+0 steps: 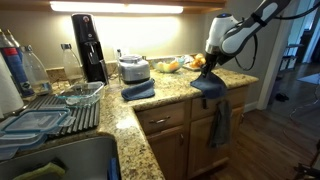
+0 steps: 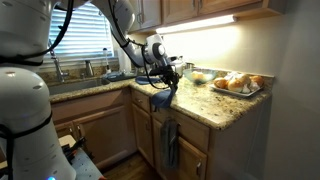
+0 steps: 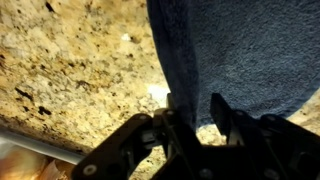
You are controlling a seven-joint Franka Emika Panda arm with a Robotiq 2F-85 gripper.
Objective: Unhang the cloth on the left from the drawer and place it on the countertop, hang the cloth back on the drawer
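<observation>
The dark slate-blue cloth [image 1: 208, 90] lies bunched on the speckled granite countertop [image 1: 172, 88] near its edge, partly drooping over the front. It also shows in an exterior view [image 2: 162, 99] and in the wrist view [image 3: 240, 50]. My gripper [image 1: 213, 64] is right above it, seen also in an exterior view [image 2: 166, 76]. In the wrist view my gripper [image 3: 192, 112] has its fingers partly open on a fold of the cloth's edge, over the countertop [image 3: 70, 60]. The wooden drawer [image 1: 238, 97] is below the counter edge.
A lighter grey-blue cloth [image 1: 220, 122] hangs from the drawer front, also in an exterior view [image 2: 170, 142]. A folded blue towel [image 1: 138, 90] and an appliance [image 1: 133, 68] stand on the counter. A tray of food [image 2: 235, 84] lies nearby. A dish rack [image 1: 60, 110] is by the sink.
</observation>
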